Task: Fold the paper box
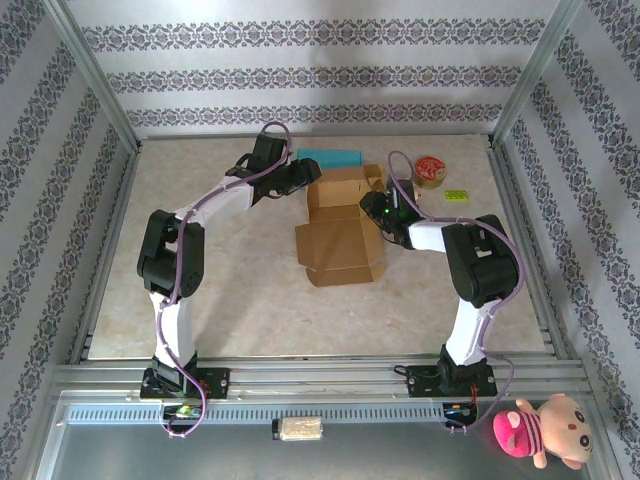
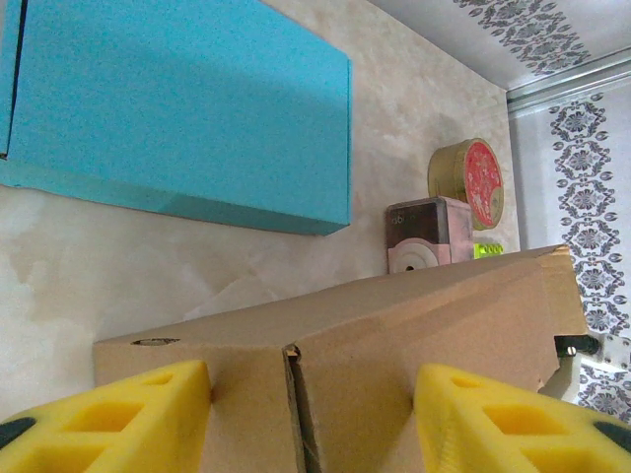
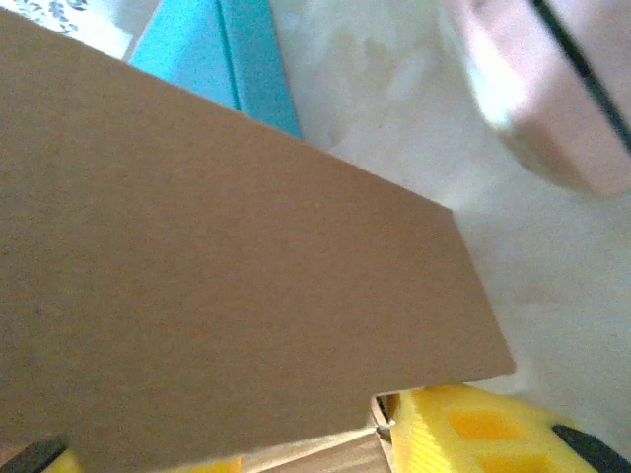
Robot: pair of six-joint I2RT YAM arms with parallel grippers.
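Paper box (image 1: 340,250): one item, plain brown cardboard, partly folded. You will find it mid-table. Its far half stands raised as walls, and its near half lies flat, notched flaps spread toward the arm bases.

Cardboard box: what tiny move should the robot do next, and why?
Probably close the right gripper gently on the flap lying across its fingers. The left gripper has its yellow fingers spread at the far wall, and the cardboard box is only half folded, its lid lying flat.
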